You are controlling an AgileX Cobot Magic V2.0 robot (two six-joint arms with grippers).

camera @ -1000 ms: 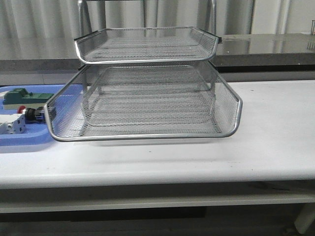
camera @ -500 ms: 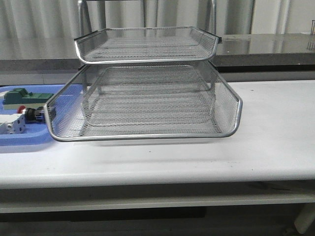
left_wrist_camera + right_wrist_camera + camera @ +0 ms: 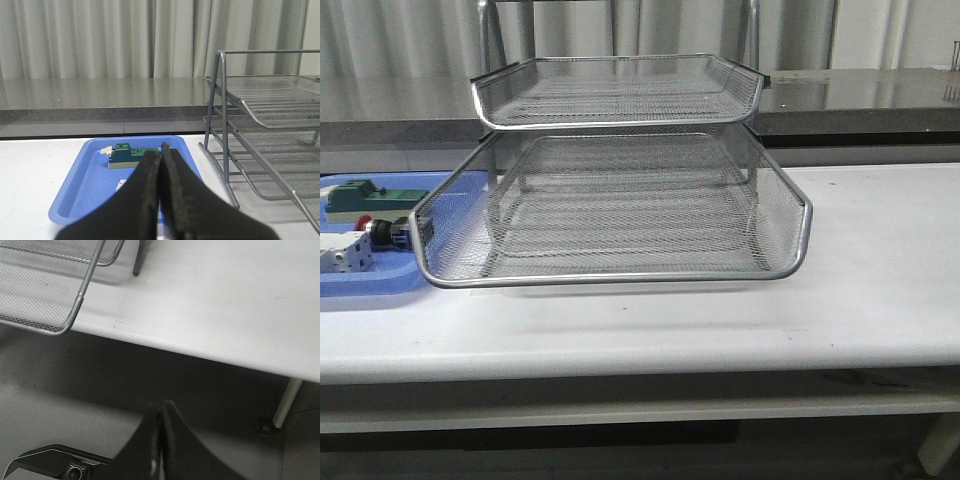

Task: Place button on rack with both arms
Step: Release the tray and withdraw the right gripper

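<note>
Button (image 3: 382,232): we log it in the blue tray (image 3: 380,282) at the table's (image 3: 880,260) left edge, beside the rack (image 3: 620,210); left tool (image 3: 160,160) and right tool (image 3: 161,412) pressed together, empty.

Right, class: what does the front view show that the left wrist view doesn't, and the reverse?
Front only: the button, lying in the blue tray left of the rack. Left wrist only: the left gripper, shut and empty, pointing over the tray. Both: rack, blue tray, green block, white block, table, grey counter.
</note>
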